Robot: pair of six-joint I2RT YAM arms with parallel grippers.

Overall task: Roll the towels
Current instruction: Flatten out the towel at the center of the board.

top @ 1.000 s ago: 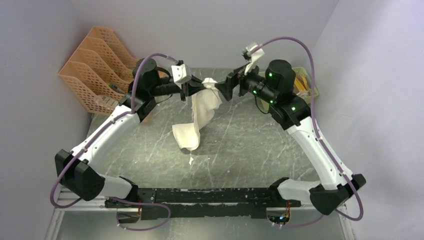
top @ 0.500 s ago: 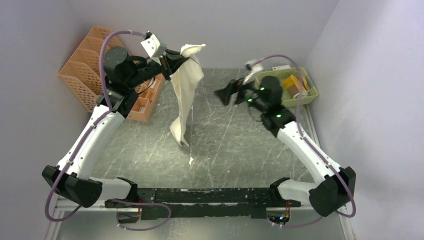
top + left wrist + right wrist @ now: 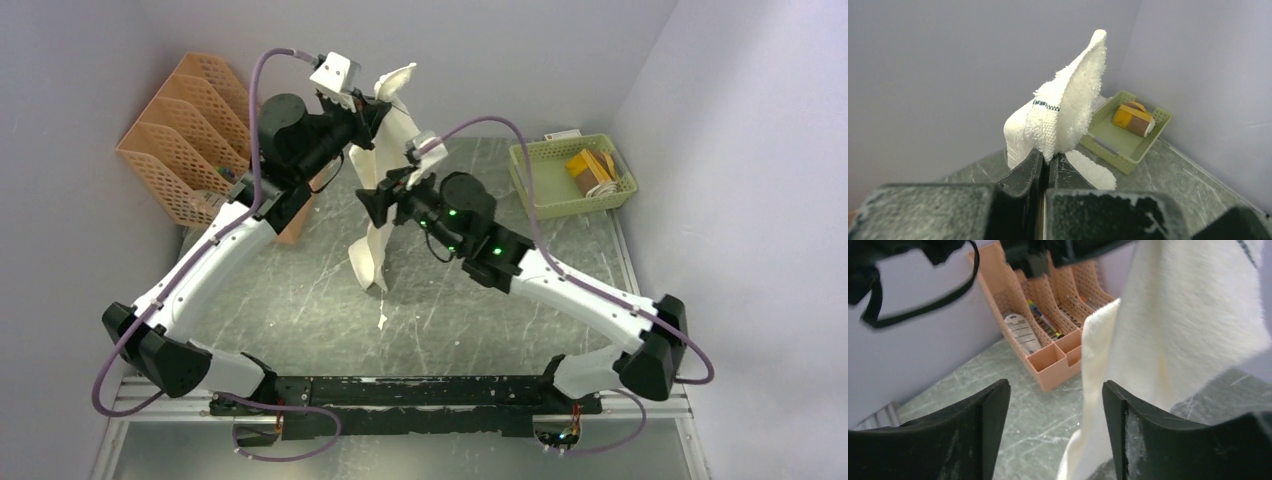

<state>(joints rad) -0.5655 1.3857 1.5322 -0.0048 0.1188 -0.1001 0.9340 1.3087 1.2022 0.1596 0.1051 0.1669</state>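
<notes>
Your left gripper [image 3: 1045, 160] is raised high over the far side of the counter [image 3: 450, 320]. It is clamped tight on the cream towel [image 3: 372, 250], with the two fingers pressed together on a top corner near the hem that carries a small dark label. Above the pinch, the corner stands up in a fluffy point. Below it, the rest of the cloth hangs in a long, loosely folded drape, and its lowest end rests on the counter in a small crumple.

Your right gripper [image 3: 1055, 395] is beside the middle of that hanging drape, pointing toward the left side of the cell. Its jaws stand clearly apart and it has hold of nothing. From the right wrist view, the left-hand edge of the towel falls just inside the gap, against the right-hand finger, and the other finger is well clear of the cloth.

The mustard-and-brown towel [image 3: 1134, 119] lies rolled up in the green basket [image 3: 1120, 137] at the far right corner, well apart from both grippers. An orange file rack [image 3: 185, 130] stands against the far left wall, behind your left arm.
</notes>
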